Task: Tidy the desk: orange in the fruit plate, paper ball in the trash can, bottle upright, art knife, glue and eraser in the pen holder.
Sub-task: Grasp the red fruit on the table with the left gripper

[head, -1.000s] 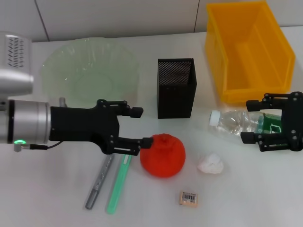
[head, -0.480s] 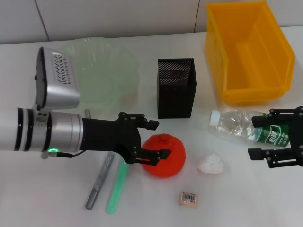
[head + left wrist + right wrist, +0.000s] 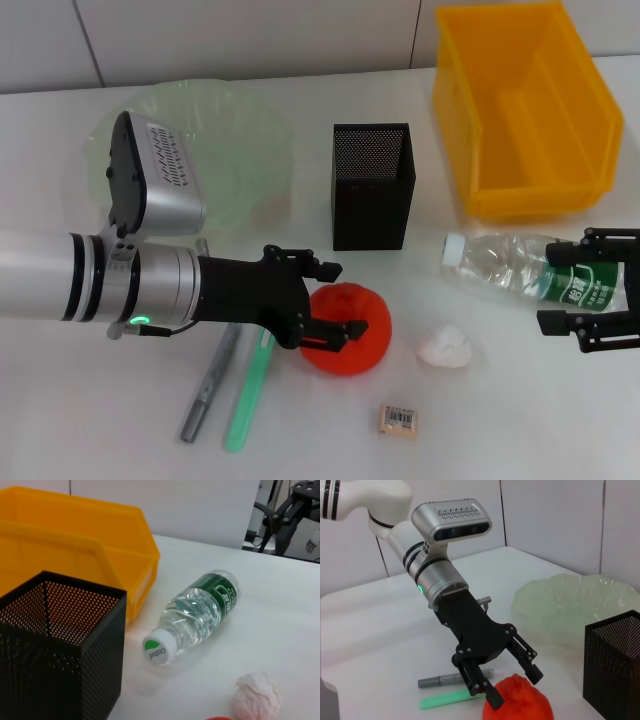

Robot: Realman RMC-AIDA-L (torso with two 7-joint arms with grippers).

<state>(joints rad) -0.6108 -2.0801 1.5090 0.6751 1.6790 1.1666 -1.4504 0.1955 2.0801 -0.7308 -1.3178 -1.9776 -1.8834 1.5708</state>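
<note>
Red-orange, the orange [image 3: 347, 342] was straddled by the spread left gripper [image 3: 339, 299], fingers not yet closed. Beside the fallen bottle [image 3: 517, 271], the right gripper [image 3: 575, 286] was held open.

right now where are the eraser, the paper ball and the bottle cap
eraser [image 3: 398, 419], head view, barcode sticker
paper ball [image 3: 445, 346], head view, middle of wad
bottle [image 3: 158, 649], left wrist view, white cap

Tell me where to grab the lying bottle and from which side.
Grip the bottle across its labelled body, probably coming down from above with the right gripper, which hovers open by that end. It lies on its side, white cap toward the pen holder, so the round sides are free while the yellow bin crowds the far side.
</note>
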